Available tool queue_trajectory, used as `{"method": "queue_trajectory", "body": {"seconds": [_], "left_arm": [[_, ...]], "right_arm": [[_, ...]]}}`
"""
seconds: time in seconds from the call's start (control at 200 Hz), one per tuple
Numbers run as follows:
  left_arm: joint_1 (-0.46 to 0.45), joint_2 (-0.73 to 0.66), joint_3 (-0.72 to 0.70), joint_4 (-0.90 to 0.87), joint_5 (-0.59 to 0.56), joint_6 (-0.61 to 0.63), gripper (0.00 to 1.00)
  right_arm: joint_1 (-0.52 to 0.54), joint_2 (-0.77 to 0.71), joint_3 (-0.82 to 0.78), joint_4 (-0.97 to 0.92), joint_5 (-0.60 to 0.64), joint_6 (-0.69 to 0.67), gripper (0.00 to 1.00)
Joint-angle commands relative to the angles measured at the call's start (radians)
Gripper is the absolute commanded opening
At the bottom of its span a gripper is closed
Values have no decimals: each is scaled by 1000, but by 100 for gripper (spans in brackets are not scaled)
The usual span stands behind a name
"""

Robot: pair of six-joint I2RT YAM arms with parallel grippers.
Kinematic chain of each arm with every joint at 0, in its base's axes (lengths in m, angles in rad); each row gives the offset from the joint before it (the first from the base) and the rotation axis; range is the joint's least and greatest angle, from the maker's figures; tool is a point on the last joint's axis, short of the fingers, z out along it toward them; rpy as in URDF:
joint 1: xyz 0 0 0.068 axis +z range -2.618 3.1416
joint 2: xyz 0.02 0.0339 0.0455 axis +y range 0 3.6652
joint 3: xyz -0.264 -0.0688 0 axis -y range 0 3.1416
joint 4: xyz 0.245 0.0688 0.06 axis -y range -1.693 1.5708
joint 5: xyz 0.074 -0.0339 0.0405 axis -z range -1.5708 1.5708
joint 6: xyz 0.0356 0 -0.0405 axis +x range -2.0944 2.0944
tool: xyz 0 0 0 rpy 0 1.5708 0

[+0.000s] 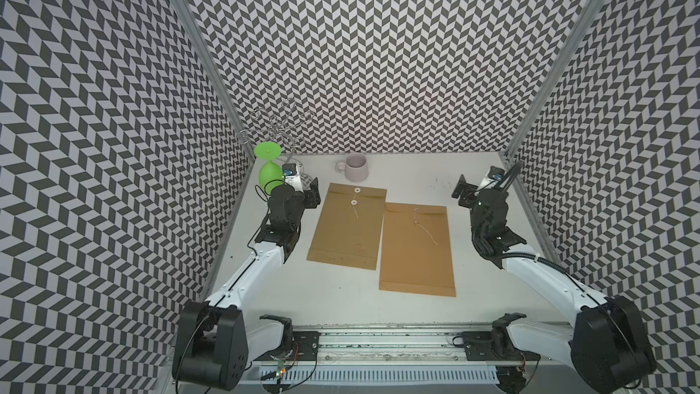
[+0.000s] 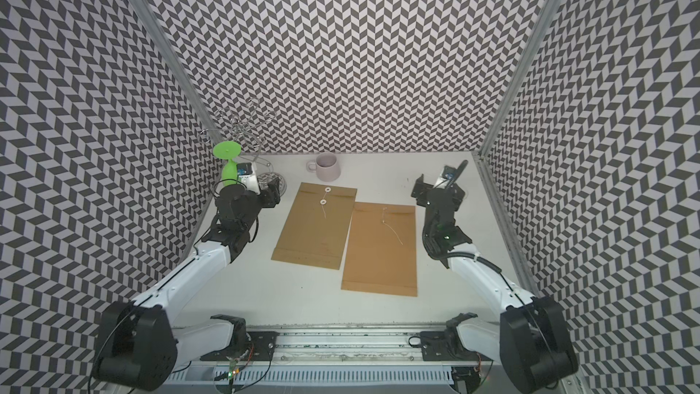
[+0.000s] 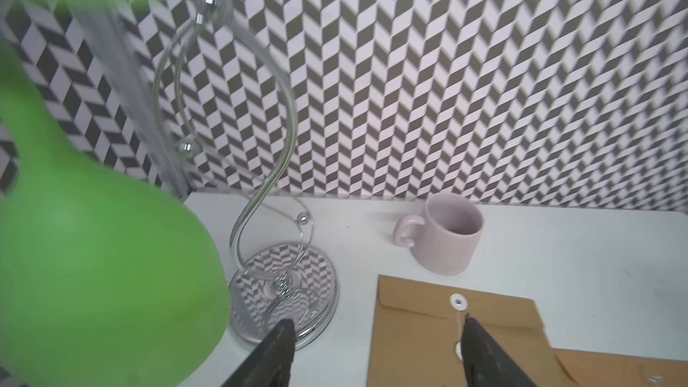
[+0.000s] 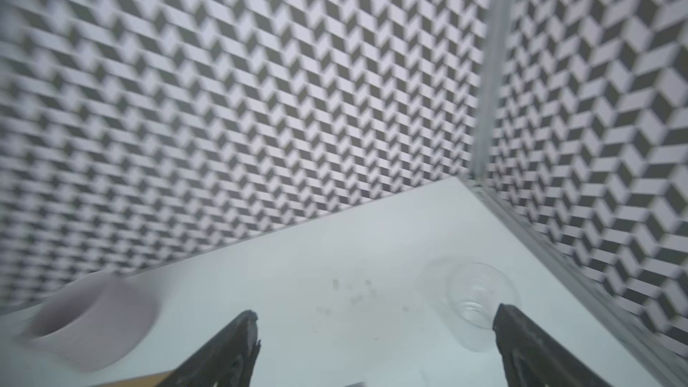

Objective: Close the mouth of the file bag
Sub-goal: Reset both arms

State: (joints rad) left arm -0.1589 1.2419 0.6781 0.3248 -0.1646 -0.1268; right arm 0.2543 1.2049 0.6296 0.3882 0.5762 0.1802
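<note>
A brown string-tie file bag (image 1: 348,225) lies flat mid-frame on the worktop (image 1: 473,282), a second file bag (image 1: 414,252) overlapping its frame-right edge. Both the left hand (image 3: 376,322) and the right hand (image 4: 376,312) gape empty. Faint print on the bag is too small to read.

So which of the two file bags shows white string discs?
The file bag nearest the mug, beside the left gripper: two white discs at its flap. The other bag, toward the right arm, shows only a loose string.
</note>
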Motion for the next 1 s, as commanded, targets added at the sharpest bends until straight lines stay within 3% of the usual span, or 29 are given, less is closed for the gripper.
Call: {"method": "queue_trajectory", "body": {"seconds": [0.0,0.105,0.185,0.235,0.26,0.275,0.315,0.431,0.536,0.646,0.721,0.791,0.991], "left_arm": [[22,-2,-120,198,-290,-32,71],[22,16,-254,354,-357,-50,71],[38,35,-296,476,-376,7,77],[71,57,-330,580,-271,23,81],[90,72,-338,620,-206,29,96],[97,80,-338,634,-177,41,99],[97,94,-330,638,-142,69,100],[104,103,-313,631,-61,105,100],[104,95,-347,707,-13,130,100],[112,89,-356,719,-18,123,100],[109,82,-356,698,-35,115,100],[111,79,-360,694,-54,104,100],[114,76,-365,696,-27,112,100]], "right_arm": [[-36,62,-86,218,70,3,99],[-40,194,-135,305,93,13,99],[-39,263,-159,366,83,-34,99],[-42,296,-190,465,97,-59,99],[-43,299,-197,495,98,-81,100],[-42,295,-196,493,95,-91,100],[-45,275,-202,469,78,-95,100],[-56,251,-335,750,-4,-185,99],[-77,307,-381,907,-55,-187,99],[-105,276,-336,748,-124,-157,99],[-138,301,-328,772,-187,-148,99],[-164,300,-286,672,-248,-140,99],[-181,295,-305,703,-291,-137,99]]}}
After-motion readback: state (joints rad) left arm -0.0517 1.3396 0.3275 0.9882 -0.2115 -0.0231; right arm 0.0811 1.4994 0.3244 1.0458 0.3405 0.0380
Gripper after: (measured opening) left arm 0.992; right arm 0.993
